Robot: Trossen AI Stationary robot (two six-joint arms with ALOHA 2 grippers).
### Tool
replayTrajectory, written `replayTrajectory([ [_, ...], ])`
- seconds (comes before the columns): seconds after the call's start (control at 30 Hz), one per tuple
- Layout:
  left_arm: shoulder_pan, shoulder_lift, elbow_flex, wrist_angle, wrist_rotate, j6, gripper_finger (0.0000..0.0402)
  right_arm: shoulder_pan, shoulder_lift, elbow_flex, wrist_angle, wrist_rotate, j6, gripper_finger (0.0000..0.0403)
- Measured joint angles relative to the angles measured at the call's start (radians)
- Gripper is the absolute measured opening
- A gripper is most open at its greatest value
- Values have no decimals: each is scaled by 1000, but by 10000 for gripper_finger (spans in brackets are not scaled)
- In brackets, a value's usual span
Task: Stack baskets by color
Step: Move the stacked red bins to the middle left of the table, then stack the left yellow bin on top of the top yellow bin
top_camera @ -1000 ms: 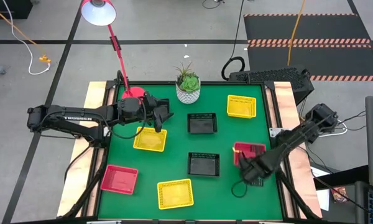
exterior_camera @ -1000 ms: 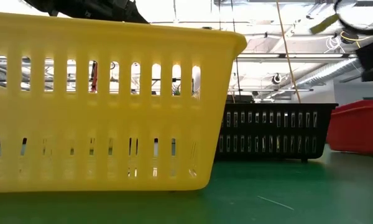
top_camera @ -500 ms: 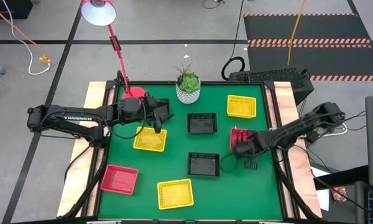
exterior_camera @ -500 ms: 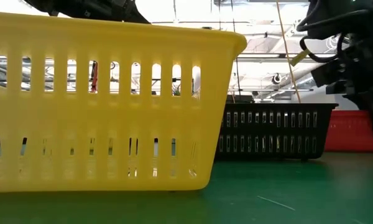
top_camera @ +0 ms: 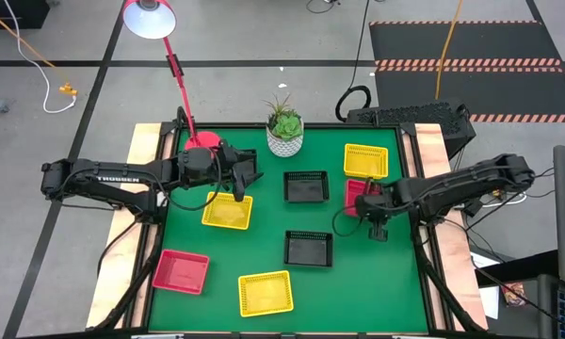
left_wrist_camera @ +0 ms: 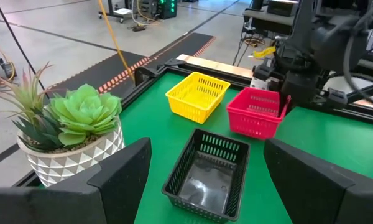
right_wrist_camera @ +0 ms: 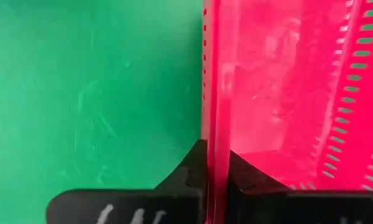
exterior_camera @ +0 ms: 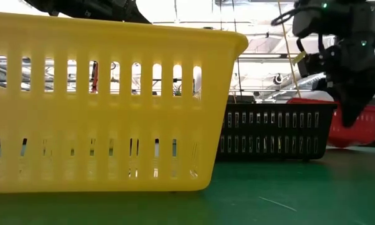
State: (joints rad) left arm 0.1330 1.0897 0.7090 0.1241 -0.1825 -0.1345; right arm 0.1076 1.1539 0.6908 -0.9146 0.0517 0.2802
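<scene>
From above I see my right hand [top_camera: 371,209] out over the green surface [top_camera: 264,250], pinching the wall of a red basket [top_camera: 356,193] that sits between the yellow basket [top_camera: 365,161] in the far right corner and a black basket [top_camera: 306,186]. The right wrist view settles the grip: both fingers [right_wrist_camera: 196,165] are pressed together on the thin red wall [right_wrist_camera: 212,112], which the overhead picture cannot show. The low view adds that this red basket [exterior_camera: 359,122] hangs tilted, its near end raised, behind a black basket [exterior_camera: 275,132] and beside the big yellow one [exterior_camera: 106,103] filling the foreground. My left hand [top_camera: 246,174] hovers near the plant pot [top_camera: 284,139], fingers spread wide with nothing between them; its wrist view looks past them at the pot [left_wrist_camera: 74,146], a black basket [left_wrist_camera: 208,177], and the red [left_wrist_camera: 255,112] and yellow [left_wrist_camera: 197,94] baskets beyond. The overhead view shows the rest: another red basket [top_camera: 180,271], two yellow ones [top_camera: 227,211] [top_camera: 266,293], and a second black one [top_camera: 308,249].
</scene>
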Motion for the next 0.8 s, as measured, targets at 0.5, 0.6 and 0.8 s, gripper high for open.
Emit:
replayTrajectory([
  [0.5,0,0,0,0,1,0,312,-43,23,-18,15,-65,-32,61],
  [0.6,0,0,0,0,1,0,312,-43,23,-18,16,-61,-31,99],
  [0.8,-1,0,1,22,1,-10,312,-43,8,-11,-1,-56,-10,168],
])
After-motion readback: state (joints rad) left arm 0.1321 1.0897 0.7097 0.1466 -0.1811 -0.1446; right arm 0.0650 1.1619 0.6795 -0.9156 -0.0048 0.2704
